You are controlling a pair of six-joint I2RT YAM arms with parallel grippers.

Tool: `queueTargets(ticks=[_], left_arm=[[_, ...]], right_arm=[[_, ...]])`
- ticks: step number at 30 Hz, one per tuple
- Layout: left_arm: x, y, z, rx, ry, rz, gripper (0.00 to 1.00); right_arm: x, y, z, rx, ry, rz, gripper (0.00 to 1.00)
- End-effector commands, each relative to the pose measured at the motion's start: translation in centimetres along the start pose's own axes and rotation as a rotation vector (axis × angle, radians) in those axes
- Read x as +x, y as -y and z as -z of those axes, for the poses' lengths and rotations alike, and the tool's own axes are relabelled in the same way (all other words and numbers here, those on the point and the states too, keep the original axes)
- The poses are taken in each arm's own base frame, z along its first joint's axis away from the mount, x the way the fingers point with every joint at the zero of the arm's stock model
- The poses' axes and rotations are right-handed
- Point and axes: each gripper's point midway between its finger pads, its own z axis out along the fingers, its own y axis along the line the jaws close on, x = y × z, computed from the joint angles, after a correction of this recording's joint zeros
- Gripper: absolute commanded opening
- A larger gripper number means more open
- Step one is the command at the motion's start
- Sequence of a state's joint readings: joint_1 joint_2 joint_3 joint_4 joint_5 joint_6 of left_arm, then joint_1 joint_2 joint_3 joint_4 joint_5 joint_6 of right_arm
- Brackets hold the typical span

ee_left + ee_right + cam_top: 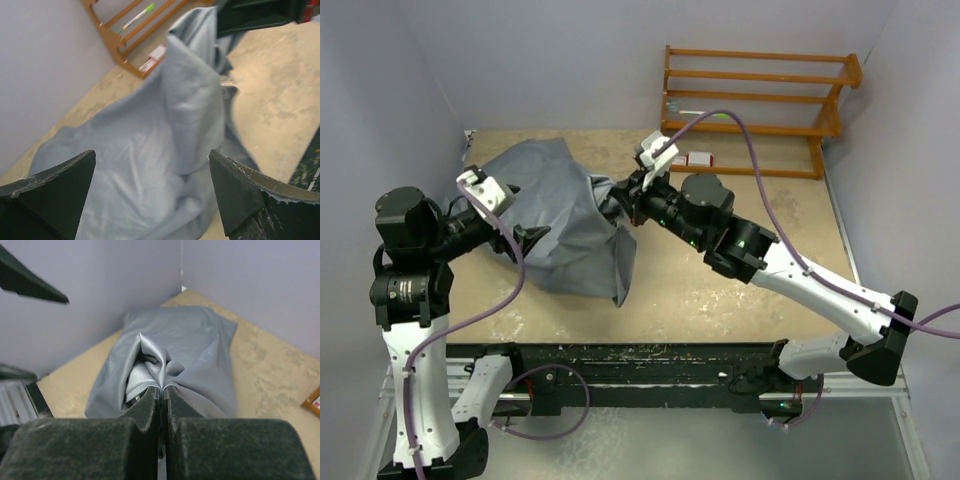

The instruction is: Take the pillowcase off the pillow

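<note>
Blue-grey cloth, the pillowcase (565,215), lay bunched on the table (720,290) toward its far left corner, close to the walls. Your right gripper (161,390) had its fingers clamped together on a raised fold at its right end, which stood up in a peak. Your left gripper (152,156) hung at the left side, fingers wide apart over the cloth, holding nothing.

table (700,300) open right of pillowcase (560,215); rack (790,130) lines far edge.
</note>
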State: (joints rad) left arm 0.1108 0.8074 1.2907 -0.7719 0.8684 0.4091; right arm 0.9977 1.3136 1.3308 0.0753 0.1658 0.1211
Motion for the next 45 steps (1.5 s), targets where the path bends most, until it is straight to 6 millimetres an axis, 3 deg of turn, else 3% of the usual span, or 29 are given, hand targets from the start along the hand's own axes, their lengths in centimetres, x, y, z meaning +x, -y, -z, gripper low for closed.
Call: queueTargets(ticks=[1,5,8,11,13,15,18,19,21,26,28,31,34,36,38,40,41,43,45], left_arm=[[-2.3,3.1,0.2,0.171,0.058,0.133,0.99],[-2.1,4.5,0.3,0.232,0.068,0.207,0.99],[-1.9,4.9,0.1,0.256,0.078,0.255,0.99],[-0.7,4.3,-0.4,0.220,0.051,0.277,0.99],[0.6,3.2,-0.6,0.145,0.018,0.279,0.94],[2.3,2.4,-0.7,0.077,-0.025,0.264,0.85],[5.6,0.5,-0.3,-0.054,-0.136,0.224,0.50],[6.4,0.4,-0.1,-0.068,-0.166,0.207,0.37],[7.4,0.5,0.3,-0.078,-0.200,0.187,0.19],[8.5,0.7,0.5,-0.095,-0.213,0.165,0.01],[8.9,0.1,0.4,-0.116,-0.224,0.155,0.00],[9.2,-0.4,0.0,-0.116,-0.223,0.127,0.00],[9.3,0.2,-1.1,-0.037,-0.203,0.157,0.00],[10.1,1.1,-2.2,0.041,-0.207,0.218,0.00],[11.5,2.2,-3.6,0.118,-0.238,0.277,0.00],[13.2,3.4,-5.1,0.189,-0.292,0.318,0.00],[13.8,4.1,-5.9,0.216,-0.318,0.321,0.00],[14.3,4.9,-7.3,0.252,-0.340,0.303,0.00],[13.7,4.4,-8.2,0.241,-0.323,0.314,0.00]], right_arm=[[-6.7,-1.8,0.6,-0.059,0.108,-0.013,0.00],[-8.6,-4.9,-1.0,-0.119,0.120,-0.011,0.00],[-8.3,-7.8,-3.0,-0.151,0.090,0.012,0.00],[-8.1,-9.9,-4.6,-0.176,0.088,0.010,0.00],[-8.1,-10.6,-5.1,-0.185,0.091,0.007,0.00],[-8.1,-10.6,-5.3,-0.176,0.092,0.003,0.00],[-7.4,-10.1,-4.7,-0.164,0.069,0.011,0.00],[-7.2,-9.8,-4.3,-0.159,0.063,0.007,0.00],[-6.6,-8.6,-3.7,-0.119,0.054,0.013,0.00],[-4.1,-4.8,-1.9,-0.017,0.016,-0.012,0.00],[-3.0,-2.1,-1.2,0.067,0.005,-0.037,0.00],[-0.6,3.5,-0.4,0.214,-0.031,-0.109,0.00],[2.3,7.9,0.7,0.360,-0.084,-0.174,0.01],[4.5,9.5,1.4,0.447,-0.139,-0.187,0.16],[6.7,10.4,2.5,0.524,-0.199,-0.222,0.39],[8.5,11.0,4.3,0.598,-0.242,-0.286,0.51],[8.4,10.9,4.8,0.605,-0.218,-0.311,0.55],[8.2,9.0,6.1,0.545,-0.164,-0.374,0.67],[9.2,6.2,7.4,0.490,-0.151,-0.426,0.70]])
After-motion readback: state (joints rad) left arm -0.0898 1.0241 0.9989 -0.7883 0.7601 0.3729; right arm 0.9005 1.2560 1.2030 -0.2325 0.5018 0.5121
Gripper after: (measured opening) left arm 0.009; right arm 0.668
